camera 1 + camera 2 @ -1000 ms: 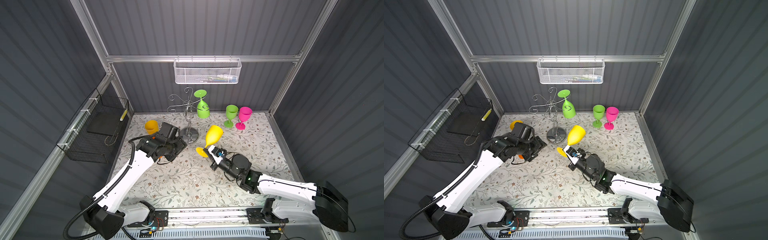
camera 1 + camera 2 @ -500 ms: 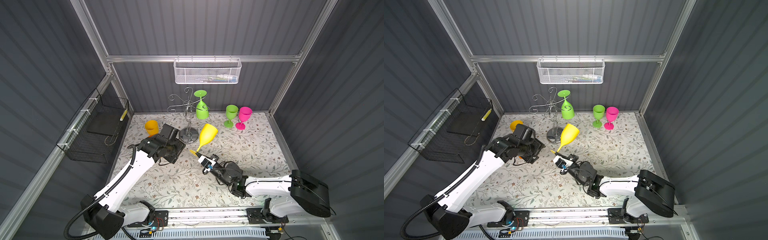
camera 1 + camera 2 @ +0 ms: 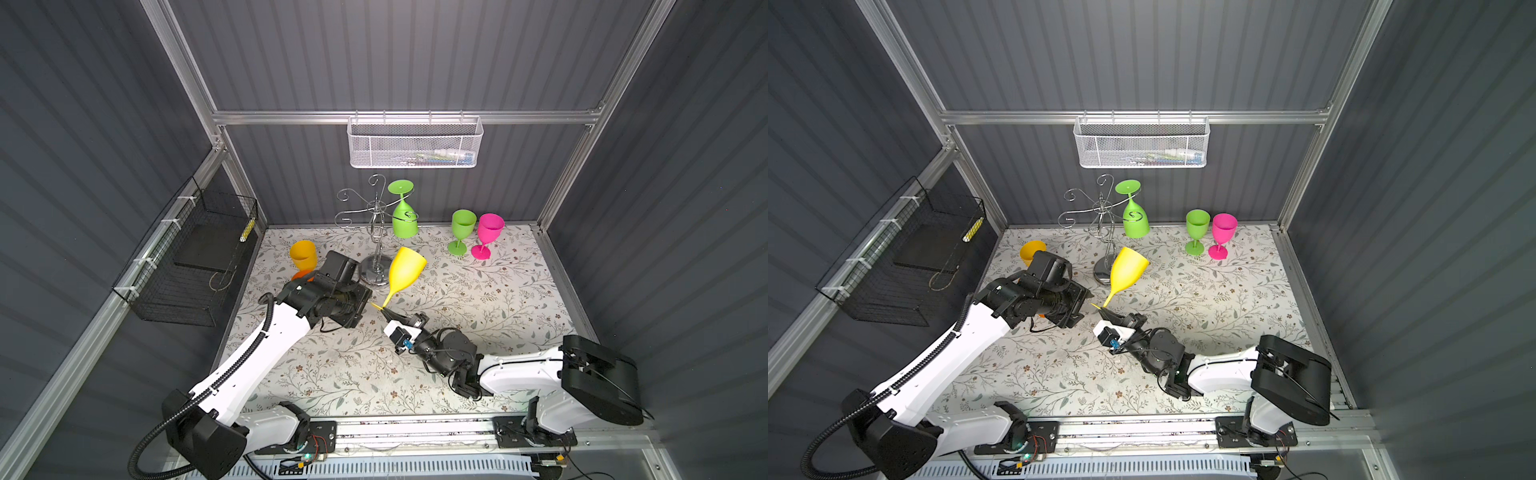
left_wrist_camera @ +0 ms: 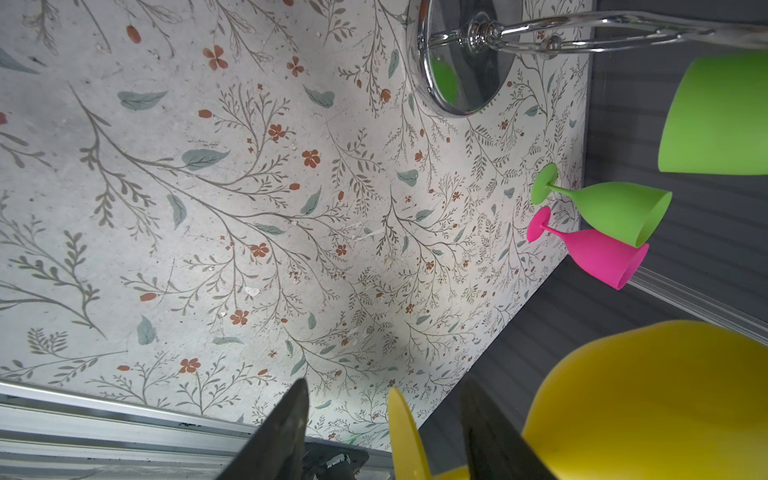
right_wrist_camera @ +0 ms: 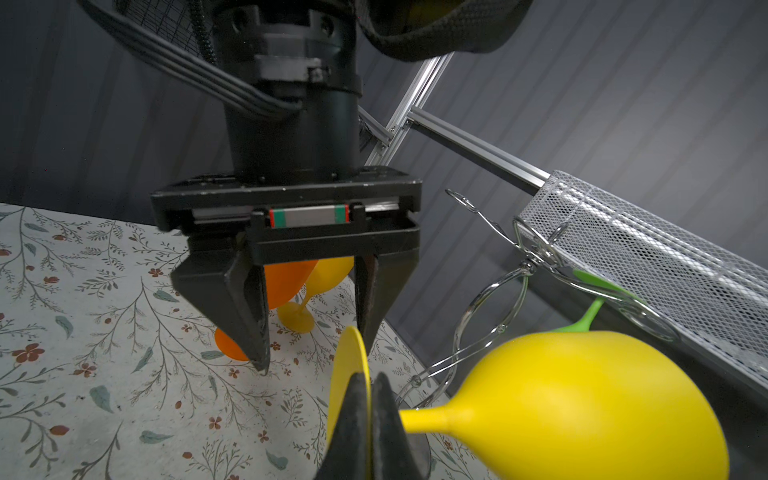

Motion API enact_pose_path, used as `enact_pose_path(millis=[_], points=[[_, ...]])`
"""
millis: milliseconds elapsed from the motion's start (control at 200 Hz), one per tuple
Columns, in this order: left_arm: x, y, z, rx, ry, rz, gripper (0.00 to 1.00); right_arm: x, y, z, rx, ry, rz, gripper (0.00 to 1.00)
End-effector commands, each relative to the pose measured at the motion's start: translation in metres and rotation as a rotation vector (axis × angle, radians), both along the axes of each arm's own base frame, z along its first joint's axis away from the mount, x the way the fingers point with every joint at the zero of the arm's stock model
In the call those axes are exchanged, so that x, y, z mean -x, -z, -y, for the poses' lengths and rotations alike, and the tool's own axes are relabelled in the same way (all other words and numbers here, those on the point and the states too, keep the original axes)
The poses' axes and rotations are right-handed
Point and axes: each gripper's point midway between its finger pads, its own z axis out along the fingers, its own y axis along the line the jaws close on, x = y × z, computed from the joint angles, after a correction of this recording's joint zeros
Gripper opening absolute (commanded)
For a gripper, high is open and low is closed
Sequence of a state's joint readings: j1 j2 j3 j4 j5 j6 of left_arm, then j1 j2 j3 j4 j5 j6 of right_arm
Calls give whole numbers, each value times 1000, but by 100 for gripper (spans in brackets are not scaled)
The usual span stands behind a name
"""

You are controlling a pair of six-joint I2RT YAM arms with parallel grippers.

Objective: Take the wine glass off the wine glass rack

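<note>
Pinching yellow plastic wine glass (image 3: pixel 406 268) by foot in tight-closed right gripper (image 3: pixel 385 310), off chrome wire rack (image 3: pixel 375 274). Straddling same foot with half-open left gripper (image 5: pixel 313 351), likely for handover.

White mesh basket (image 3: pixel 415 145) on back rail; black wire basket (image 3: pixel 178 291) on side wall.

A table (image 3: pixel 490 299) with a pale floral top filled the booth. Dark grey ribbed walls (image 3: pixel 395 54) stood on 3 sides of the table, edged by aluminium bars (image 3: pixel 291 117). A white mesh basket (image 3: pixel 415 145) hung on the wall behind the table, and a black wire basket (image 3: pixel 187 266) on the wall to its left. A metal rail (image 3: pixel 415 424) ran along the table's near edge. The light was even and the shadows on the table were soft.
</note>
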State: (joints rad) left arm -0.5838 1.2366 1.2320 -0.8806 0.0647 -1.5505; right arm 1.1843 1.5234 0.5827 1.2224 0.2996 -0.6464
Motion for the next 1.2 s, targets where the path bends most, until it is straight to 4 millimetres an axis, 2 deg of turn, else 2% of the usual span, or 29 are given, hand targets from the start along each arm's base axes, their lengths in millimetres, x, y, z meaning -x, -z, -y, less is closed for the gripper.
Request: enact_pose_path(millis=[0,435,895,1011,1136,1196], points=[[7,0,2,29,-9,-18,56,2,-20,-5,-48,8,47,0],[9,6,1,51,-26,-21,34,2,-16,-18,-44,20,80,0],[8,10,5,84,-40,-22,11,4,-12,-19,-32,24,90,0],[10,11,4,82,-44,-26,2,4,-12,-18,-31,27,94,0],[11,12,2,85,-52,-23,0,5,-16,-14,-39,35,102,0],[12,12,1,88,-57,-19,0,6,-17,-13,-43,35,101,8]])
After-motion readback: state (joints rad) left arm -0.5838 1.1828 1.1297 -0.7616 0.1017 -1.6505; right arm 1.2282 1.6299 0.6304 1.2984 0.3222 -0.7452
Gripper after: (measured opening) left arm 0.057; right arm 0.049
